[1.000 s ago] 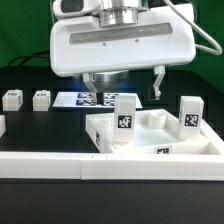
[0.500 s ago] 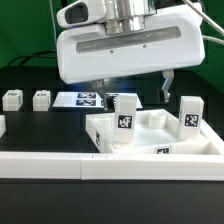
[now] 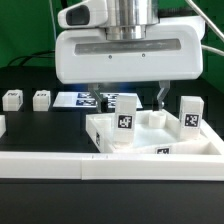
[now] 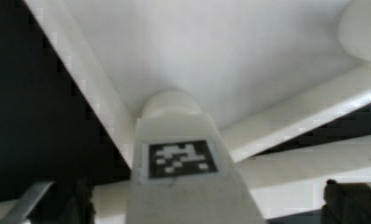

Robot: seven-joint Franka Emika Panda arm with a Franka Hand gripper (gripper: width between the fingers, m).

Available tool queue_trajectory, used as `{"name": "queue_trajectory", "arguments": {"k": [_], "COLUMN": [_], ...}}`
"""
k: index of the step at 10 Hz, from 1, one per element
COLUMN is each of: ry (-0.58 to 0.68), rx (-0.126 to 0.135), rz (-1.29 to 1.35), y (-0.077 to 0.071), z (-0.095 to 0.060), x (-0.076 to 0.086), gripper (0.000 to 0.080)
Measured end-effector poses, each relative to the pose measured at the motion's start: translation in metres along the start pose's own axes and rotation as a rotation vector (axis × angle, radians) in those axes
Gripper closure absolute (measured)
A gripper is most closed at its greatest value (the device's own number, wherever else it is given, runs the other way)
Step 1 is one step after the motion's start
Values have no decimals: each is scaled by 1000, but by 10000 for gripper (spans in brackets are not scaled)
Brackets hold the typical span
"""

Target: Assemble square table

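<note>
The white tray-like square tabletop (image 3: 150, 128) lies right of centre in the exterior view, behind the low wall strip. Two tagged white legs stand upright in it: one at its near left corner (image 3: 124, 122), one at the right (image 3: 189, 114). My gripper (image 3: 128, 97) hangs open just above the left leg, one finger (image 3: 160, 95) on each side of its top and clear of it. In the wrist view that leg (image 4: 182, 160) runs up between the dark fingertips (image 4: 351, 200), with the tabletop's floor (image 4: 253, 50) beyond. Two loose legs (image 3: 12, 99) (image 3: 41, 98) lie at the left.
The marker board (image 3: 82, 100) lies flat behind the tabletop, under the gripper. A long low white wall strip (image 3: 60, 166) runs along the front. Part of another white piece (image 3: 1, 125) shows at the exterior view's left edge. The table is black.
The open gripper has shifted toward the exterior view's right and come down, so its fingers now flank the top of the left upright leg. No part has moved.
</note>
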State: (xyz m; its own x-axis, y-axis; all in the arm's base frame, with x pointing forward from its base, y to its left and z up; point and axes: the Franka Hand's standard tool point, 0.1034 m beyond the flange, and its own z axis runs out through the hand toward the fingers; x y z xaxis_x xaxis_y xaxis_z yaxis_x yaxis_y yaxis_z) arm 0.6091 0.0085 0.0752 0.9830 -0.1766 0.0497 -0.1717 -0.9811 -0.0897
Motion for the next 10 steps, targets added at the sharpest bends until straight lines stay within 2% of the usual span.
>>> {"name": "queue_trajectory", "arguments": {"k": [4,6,7,8,10], "ry": [-3,-3,-2,-2,-3], "rx": [1,1,3,4,7], "rz": [9,15,61,131,248], "y": [1,1,1,1,2], "z": [2,2,2,2,2], "x": [-1,-1,0,0,-1], "gripper": [150,415,415,506,506]}}
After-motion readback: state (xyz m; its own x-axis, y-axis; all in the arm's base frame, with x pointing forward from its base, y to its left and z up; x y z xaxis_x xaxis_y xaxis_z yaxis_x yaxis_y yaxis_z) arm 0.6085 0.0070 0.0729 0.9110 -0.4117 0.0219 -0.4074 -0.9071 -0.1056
